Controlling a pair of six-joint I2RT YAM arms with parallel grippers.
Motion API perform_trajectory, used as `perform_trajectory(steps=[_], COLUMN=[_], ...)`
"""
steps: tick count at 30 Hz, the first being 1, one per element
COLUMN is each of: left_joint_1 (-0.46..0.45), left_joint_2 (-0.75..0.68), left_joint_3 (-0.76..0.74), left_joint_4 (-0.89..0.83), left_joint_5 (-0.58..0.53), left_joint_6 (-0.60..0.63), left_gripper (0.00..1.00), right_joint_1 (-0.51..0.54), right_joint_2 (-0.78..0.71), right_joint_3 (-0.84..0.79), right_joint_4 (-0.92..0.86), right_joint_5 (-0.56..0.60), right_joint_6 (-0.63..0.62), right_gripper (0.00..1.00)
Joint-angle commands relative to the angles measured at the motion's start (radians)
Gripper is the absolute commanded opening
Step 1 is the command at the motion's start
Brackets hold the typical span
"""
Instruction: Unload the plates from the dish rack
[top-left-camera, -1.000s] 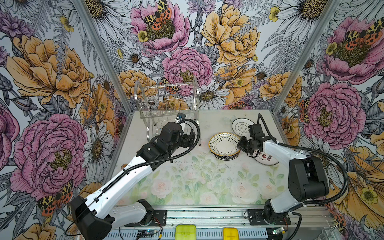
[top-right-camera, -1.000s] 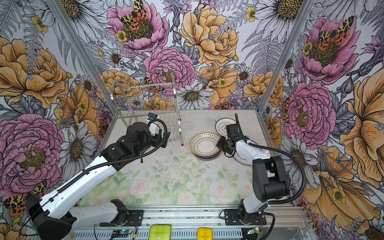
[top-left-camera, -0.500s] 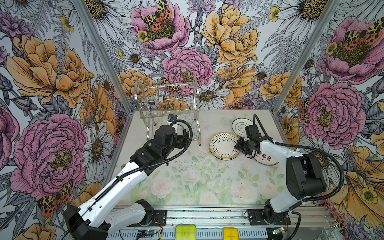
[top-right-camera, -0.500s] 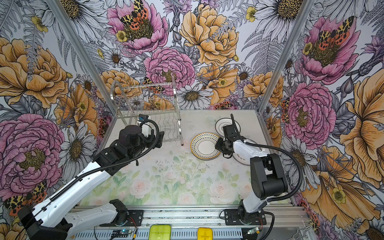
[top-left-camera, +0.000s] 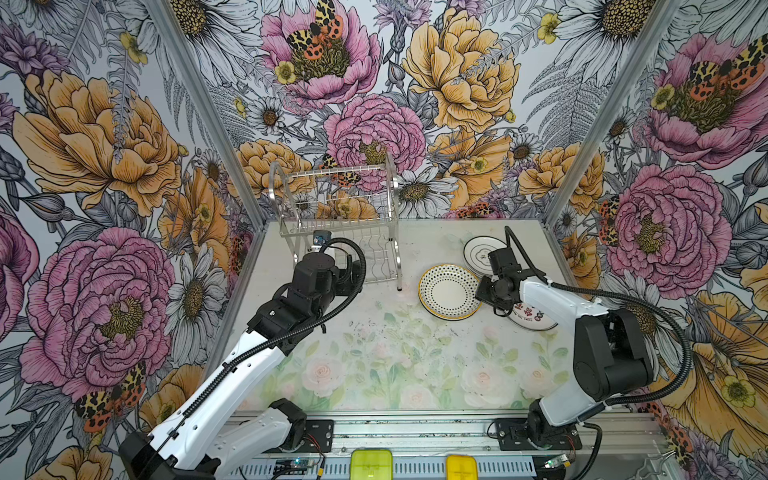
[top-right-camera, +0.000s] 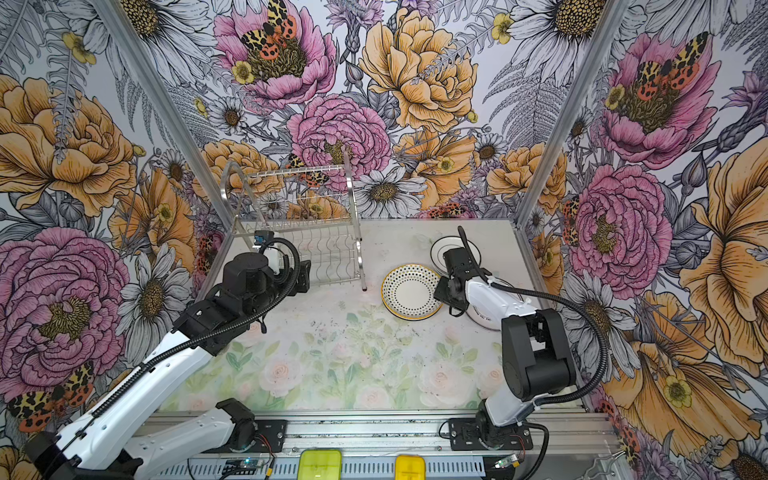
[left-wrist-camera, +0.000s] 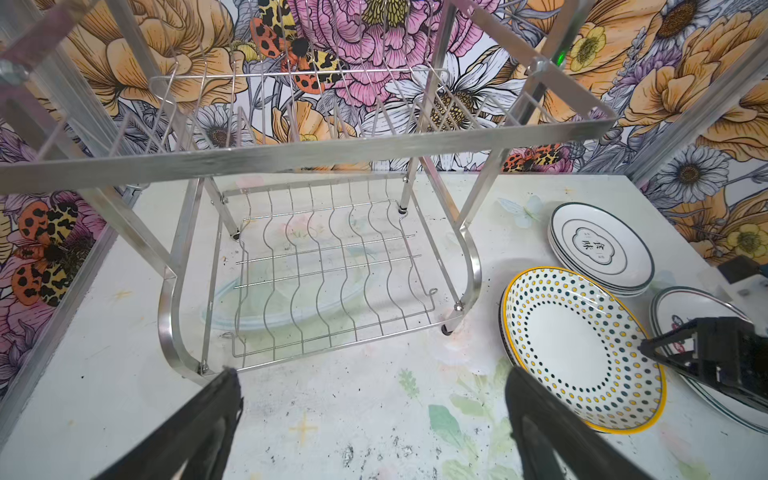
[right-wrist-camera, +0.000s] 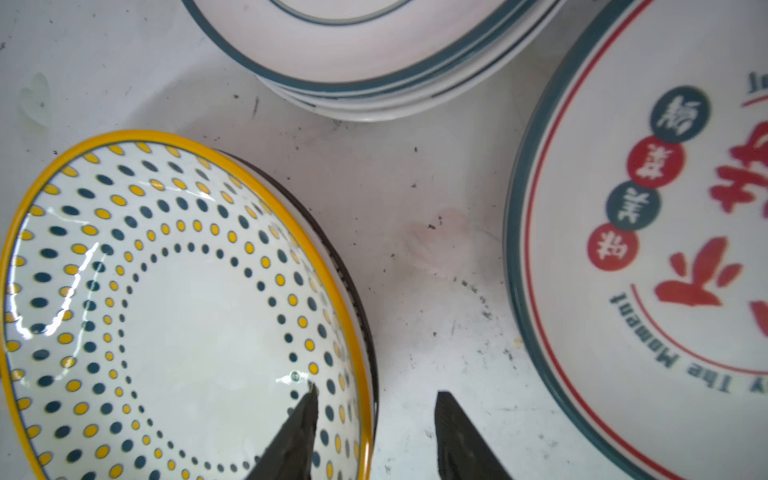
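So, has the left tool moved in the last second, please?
Yes: the left tool moved leftward, away from the front right leg of the dish rack.

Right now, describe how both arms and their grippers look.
The left arm and right arm have white shells with black joints. A black ribbed hose follows the left; another loops off the right. The left gripper and right gripper have black tapering fingers.
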Motion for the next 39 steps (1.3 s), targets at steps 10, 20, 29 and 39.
perform_trajectory(steps=[10, 20, 29, 39], left_joint_1=[0.071, 0.145, 0.235, 0.347], left_joint_2=[-0.051, -0.100, -0.049, 0.181], left_joint_3=[-0.102, -0.379, -0.557, -0.700], left_joint_4=[-0.007, 0.356, 0.715, 1.170], left_joint_5=[-0.253, -0.346, -0.368, -0.208], left_joint_6=[-0.114, -0.027, 0.135, 0.243], left_gripper=[0.99, 0.99, 0.99, 0.99], right_joint_1=[0.019, 0.019, 0.021, 0.017], right_joint_2=[-0.180, -0.350, -0.634, -0.655], right_joint_3=[-0.004, -0.030, -0.452, -0.695], right_joint_4=[-0.034, 0.024, 0.688, 1.053], right_joint_5=[0.274, 0.615, 0.705, 0.646], right_joint_6=[-0.079, -0.153, -0.254, -0.519], right_gripper=[0.72, 0.79, 1.00, 0.99])
